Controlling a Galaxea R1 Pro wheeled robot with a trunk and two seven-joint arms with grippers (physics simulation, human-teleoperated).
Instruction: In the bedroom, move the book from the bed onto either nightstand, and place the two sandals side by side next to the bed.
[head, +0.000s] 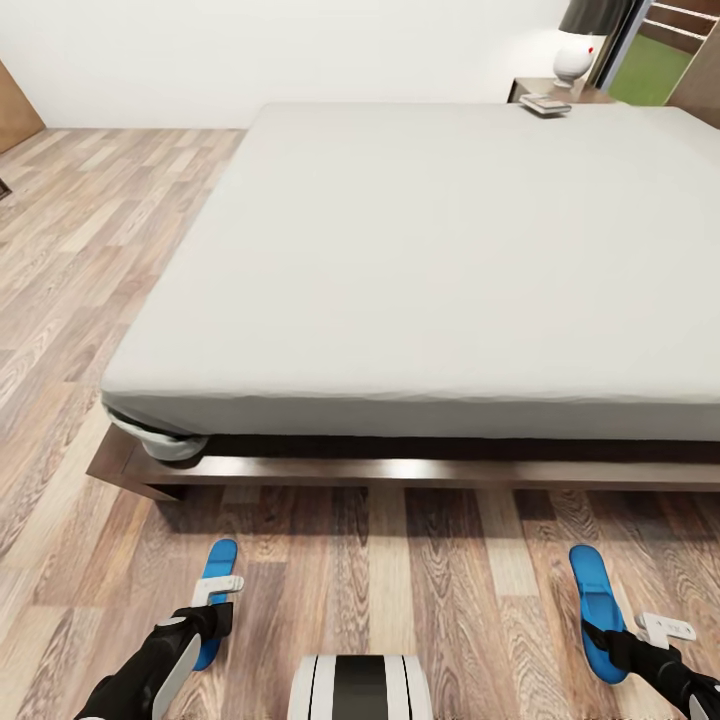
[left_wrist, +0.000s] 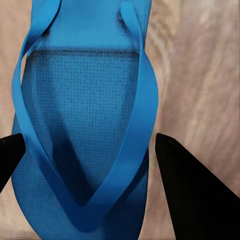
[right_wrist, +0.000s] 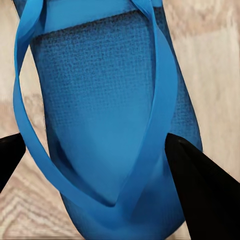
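Sandals: left sandal (head: 216, 585) and right sandal (head: 598, 610) are held above the floor, well apart, near the bed (head: 420, 290). Left end effector (left_wrist: 85, 160) and right end effector (right_wrist: 95, 160) each hold one, closed on the strap. Likely light, flexible.

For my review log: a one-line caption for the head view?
Both grippers holding blue sandals apart above the floor beside the bed.

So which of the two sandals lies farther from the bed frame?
The sandal under the right gripper, the right sandal: its toe end stops farther from the bed than the left sandal under the left gripper.
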